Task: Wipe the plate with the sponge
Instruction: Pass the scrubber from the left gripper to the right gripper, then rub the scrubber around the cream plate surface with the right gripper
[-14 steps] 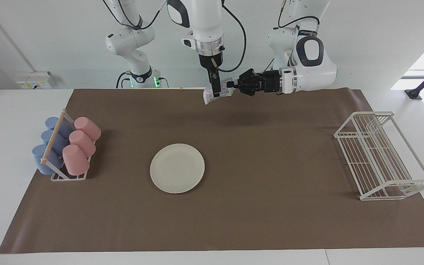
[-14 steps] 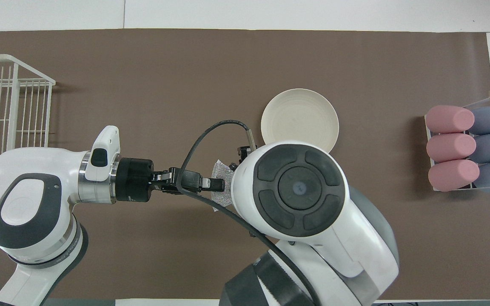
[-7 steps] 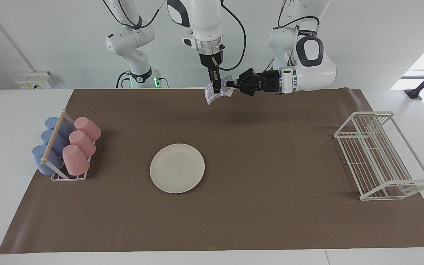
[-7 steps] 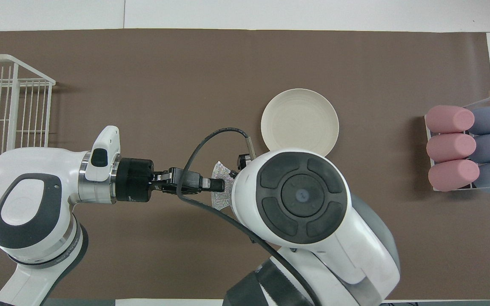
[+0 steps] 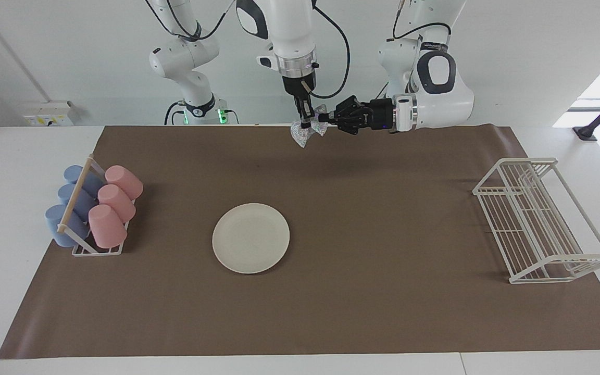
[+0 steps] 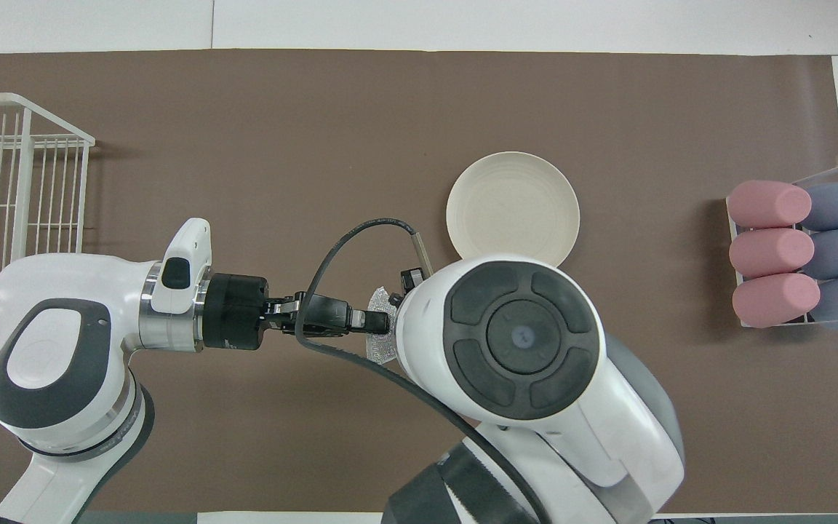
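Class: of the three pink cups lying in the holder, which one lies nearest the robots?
The pink cup at the row's end nearest the robots; the other two lie farther along toward the table's edge.

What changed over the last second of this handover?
The right pincer, open around the sponge a second ago, has shut on it. The left pincer still pinches the sponge's other end, so both hold it now, in the air over the mat's edge nearest the robots. Both arms stayed at about the same height, as did the sponge. The plate, cup rack and wire rack stayed put.
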### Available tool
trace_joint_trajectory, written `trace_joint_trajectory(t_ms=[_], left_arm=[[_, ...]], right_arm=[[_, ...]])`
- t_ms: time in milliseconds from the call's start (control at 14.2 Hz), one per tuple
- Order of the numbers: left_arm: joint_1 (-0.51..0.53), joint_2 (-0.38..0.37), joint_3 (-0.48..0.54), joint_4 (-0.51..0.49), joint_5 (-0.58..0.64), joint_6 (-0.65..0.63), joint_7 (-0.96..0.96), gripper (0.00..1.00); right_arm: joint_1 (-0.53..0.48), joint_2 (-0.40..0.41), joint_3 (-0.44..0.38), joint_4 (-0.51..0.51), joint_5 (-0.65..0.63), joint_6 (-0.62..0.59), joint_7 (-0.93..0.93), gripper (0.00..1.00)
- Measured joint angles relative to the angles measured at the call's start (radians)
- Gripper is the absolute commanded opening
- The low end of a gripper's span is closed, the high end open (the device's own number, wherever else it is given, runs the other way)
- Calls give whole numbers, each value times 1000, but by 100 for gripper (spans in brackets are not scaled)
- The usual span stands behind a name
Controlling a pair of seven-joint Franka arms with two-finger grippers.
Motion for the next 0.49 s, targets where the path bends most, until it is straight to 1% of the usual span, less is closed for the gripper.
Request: trace_joint_trajectory(t_ms=[212, 353, 423, 494], left_arm=[[0, -9, -4, 1, 7, 2, -39, 100], [0, -17, -5, 1, 30, 3, -61, 100], [1, -21, -5, 1, 53, 4, -78, 100], [1, -26, -4, 1, 92, 5, -98, 100]], right_arm=[[-5, -1, 0, -4, 1, 0, -19, 0], [-34, -1, -3, -17, 1, 21, -61, 0], [-64, -2, -4, -37, 6, 65, -96, 0], [-103, -4, -5, -75, 33, 135, -146, 0]])
